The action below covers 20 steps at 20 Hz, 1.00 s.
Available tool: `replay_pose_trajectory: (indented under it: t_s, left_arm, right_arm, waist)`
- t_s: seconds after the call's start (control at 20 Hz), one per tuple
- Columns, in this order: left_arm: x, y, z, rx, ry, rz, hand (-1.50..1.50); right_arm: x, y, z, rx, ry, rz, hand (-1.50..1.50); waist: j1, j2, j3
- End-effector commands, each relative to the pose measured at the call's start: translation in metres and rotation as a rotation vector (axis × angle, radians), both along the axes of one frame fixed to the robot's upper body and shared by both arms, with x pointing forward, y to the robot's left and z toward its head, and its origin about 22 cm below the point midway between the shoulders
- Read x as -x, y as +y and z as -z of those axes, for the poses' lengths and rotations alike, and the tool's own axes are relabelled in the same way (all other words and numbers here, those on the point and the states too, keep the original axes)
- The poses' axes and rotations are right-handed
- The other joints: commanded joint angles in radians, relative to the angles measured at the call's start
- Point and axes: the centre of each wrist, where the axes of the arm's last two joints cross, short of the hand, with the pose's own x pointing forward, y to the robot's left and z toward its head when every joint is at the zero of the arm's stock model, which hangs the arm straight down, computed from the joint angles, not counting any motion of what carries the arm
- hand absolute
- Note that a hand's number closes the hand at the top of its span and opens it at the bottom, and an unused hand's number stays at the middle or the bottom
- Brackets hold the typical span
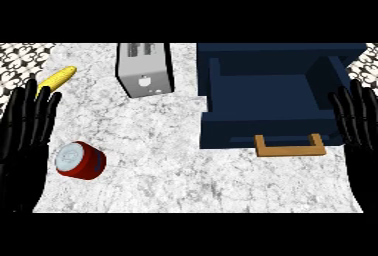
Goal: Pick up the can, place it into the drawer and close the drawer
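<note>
**Can's still out on the marble, drawer's wide open**

Speckled white-grey marble worktop fills most of the view, with a black-and-white patterned strip peeking out at the far corners.

So the can is sitting at the near left, red body with a silvery lid facing mostly up at the camera. It looks a bit tilted, but from this steep angle I honestly can't say if it's upright or leaning. My guess is it's light, rigid and kinda slick on the sides, being a smooth metal cylinder, so wrapping round the red wall from the side seems the sensible grab, not pinching the rim.

Left hand is just beside it, fingers straight and spread, holding nothing. Right hand is the same deal over at the right edge, flat and empty, right next to the drawer.

Drawer is a boxy dark navy thing, pulled open, inside looks bare, with a chunky wooden handle on the front facing the robot.

Further back there's a brushed-metal toaster with two slots, and a yellow corn cob off at the far left, well apart from the can.
</note>
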Motion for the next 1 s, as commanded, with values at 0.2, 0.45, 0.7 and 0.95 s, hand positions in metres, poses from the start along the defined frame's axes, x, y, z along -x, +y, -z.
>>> replay_pose_trajectory:
  t_s: [0.2, 0.45, 0.7, 0.95]
  left_arm:
    - [0.010, 0.016, -0.003, 0.030, -0.038, 0.519, -1.50]
    - [0.027, 0.065, 0.015, -0.122, 0.358, 0.473, -1.50]
    - [0.022, 0.108, 0.002, -0.115, 0.349, 0.484, -1.50]
    - [0.035, 0.120, -0.007, -0.096, 0.374, 0.471, -1.50]
  right_arm:
    - [0.004, -0.009, 0.002, -0.041, -0.064, 0.049, -1.50]
    - [0.010, -0.003, 0.030, -0.061, 0.276, 0.167, -1.50]
    - [0.024, -0.020, 0.024, -0.067, 0.286, 0.160, -1.50]
    - [0.037, -0.029, 0.031, -0.084, 0.271, 0.184, -1.50]
  waist:
    - [0.021, -0.001, 0.001]
    - [0.036, 0.001, 0.002]
    - [0.023, 0.001, 0.004]
    - [0.024, 0.001, 0.004]
